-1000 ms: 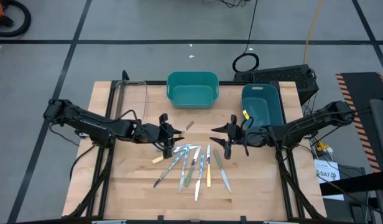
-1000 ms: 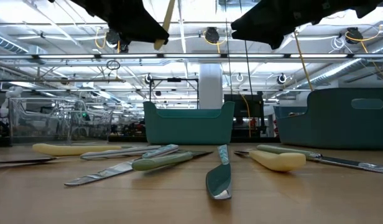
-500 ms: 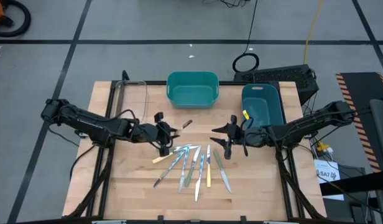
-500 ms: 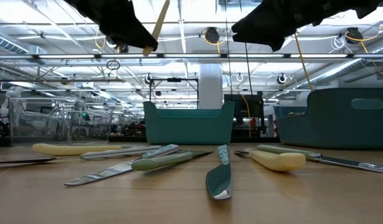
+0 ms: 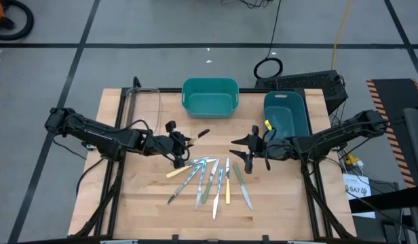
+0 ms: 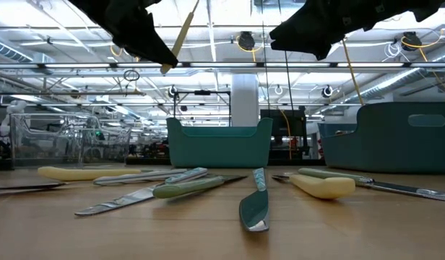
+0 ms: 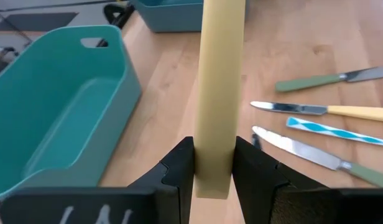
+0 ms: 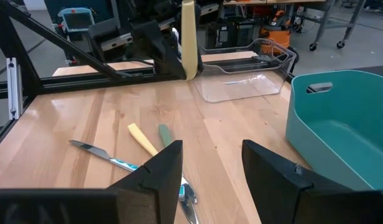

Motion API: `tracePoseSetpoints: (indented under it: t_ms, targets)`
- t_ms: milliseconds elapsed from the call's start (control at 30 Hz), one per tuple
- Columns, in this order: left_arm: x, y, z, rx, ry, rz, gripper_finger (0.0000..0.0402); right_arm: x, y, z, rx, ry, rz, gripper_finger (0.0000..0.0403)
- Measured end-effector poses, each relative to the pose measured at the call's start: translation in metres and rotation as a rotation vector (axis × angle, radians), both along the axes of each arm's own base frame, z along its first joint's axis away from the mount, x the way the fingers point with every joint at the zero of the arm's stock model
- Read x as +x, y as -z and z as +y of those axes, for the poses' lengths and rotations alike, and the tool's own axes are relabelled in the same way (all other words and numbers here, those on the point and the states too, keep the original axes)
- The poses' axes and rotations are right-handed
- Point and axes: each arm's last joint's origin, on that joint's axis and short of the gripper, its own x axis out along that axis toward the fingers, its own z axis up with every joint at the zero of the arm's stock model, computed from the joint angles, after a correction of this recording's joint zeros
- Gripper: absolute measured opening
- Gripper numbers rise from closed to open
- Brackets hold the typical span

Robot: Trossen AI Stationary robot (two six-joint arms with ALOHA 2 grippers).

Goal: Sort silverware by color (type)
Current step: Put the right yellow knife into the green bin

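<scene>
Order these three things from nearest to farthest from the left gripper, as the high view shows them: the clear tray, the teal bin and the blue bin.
Measured from the left gripper, which holds a yellow-handled utensil:
1. The clear tray, behind it at the table's back left.
2. The teal bin, at the back middle; only a little farther than the tray.
3. The blue bin, far across on the right side, beside the right gripper.

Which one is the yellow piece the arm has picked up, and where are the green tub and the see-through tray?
yellow-handled utensil point(image 7: 216, 93): left wrist view, middle of its handle, clamped in the left gripper point(image 7: 213, 163).
teal bin point(image 5: 210, 87): high view, far rim.
clear tray point(image 8: 275, 50): right wrist view, its rim.
</scene>
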Motion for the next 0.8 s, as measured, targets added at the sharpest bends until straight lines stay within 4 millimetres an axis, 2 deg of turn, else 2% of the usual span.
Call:
tracePoseSetpoints:
  t_ms: [633,800]
  targets:
    - [0.000,0.003,0.022,0.044,-0.076,0.054,0.0098,0.000,0.001,0.000,0.018,0.003,0.006,0.0160]
    - [0.003,-0.008,0.034,0.087,-0.088,0.056,0.0099,-0.001,0.004,0.000,0.018,0.005,0.034,0.0160]
